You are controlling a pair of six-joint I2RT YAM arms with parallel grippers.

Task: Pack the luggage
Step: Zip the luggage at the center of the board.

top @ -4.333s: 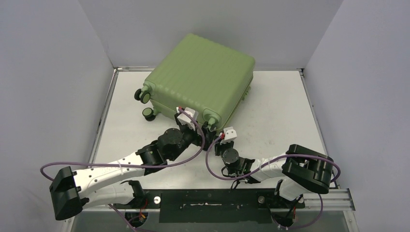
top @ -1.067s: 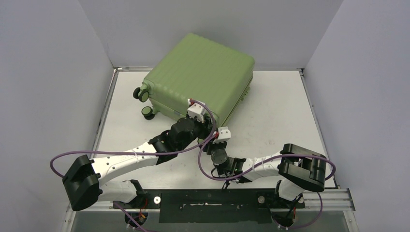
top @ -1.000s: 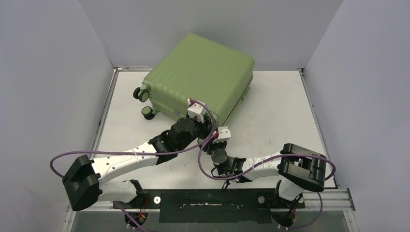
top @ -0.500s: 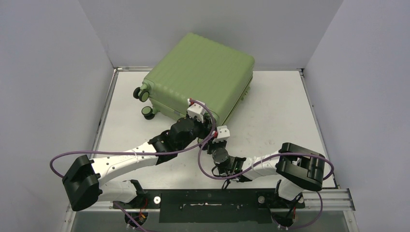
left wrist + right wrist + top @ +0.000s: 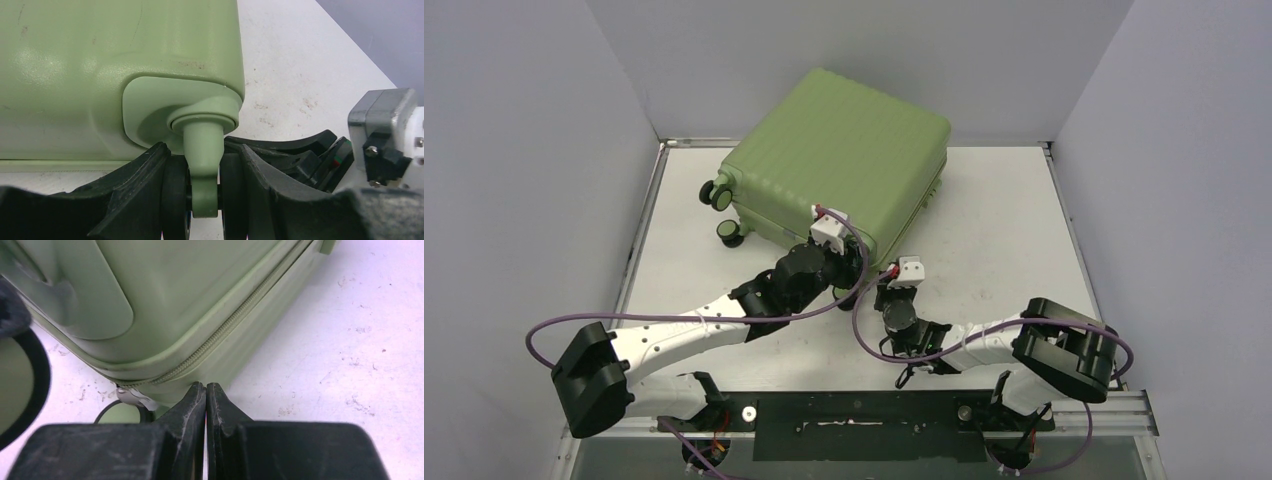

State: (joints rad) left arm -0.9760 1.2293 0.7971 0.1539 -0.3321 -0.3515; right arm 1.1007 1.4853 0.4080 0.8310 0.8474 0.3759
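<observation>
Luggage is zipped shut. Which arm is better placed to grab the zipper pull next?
Right. The right gripper, shut, has its tips just beside the zipper pull at the corner of the luggage. The left gripper is clamped on a wheel, likely bracing it.

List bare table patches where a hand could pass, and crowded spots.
Free: the table right of the suitcase, and the left strip beside its side wheels. Crowded: the near corner wheel, clamped by the left claw, with the right claw alongside.

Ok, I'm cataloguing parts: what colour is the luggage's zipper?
Light green, like the luggage itself; the zipper shows best in the right wrist view.
</observation>
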